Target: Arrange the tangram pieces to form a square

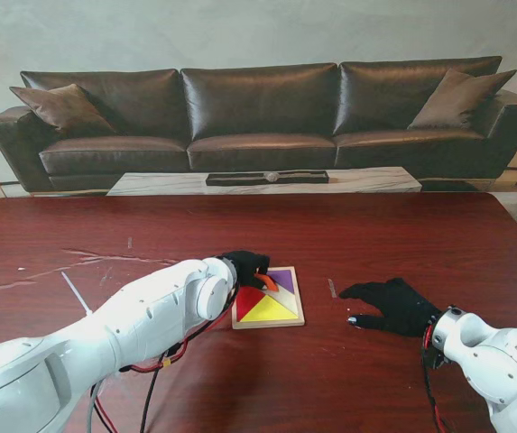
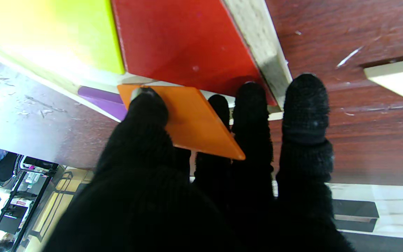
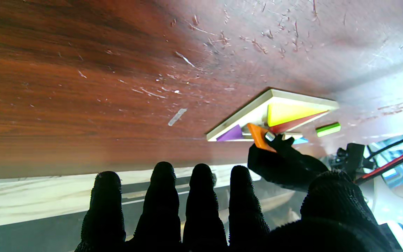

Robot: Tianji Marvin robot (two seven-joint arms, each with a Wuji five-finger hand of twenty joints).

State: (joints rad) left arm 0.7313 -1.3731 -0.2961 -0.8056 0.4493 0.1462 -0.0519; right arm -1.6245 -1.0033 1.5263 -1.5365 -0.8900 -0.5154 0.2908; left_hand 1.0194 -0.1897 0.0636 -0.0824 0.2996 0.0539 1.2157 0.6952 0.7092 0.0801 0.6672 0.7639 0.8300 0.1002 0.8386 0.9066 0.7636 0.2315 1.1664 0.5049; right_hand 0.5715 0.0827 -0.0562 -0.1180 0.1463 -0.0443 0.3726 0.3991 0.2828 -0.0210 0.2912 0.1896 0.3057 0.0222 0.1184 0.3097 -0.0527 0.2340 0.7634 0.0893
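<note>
Where the stand view blurs it, left hand (image 2: 173, 175) pinching orange piece (image 2: 187, 119); right hand (image 1: 393, 305) spread, empty

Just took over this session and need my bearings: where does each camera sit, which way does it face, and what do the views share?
Stand view: above the shoulders, looking down the table toward a sofa; both arms show.
Left wrist view: along the left hand, which pinches the orange piece over the tray.
Right wrist view: along the open right hand, across the table to the tray.
All three share the tray and orange piece.
</note>
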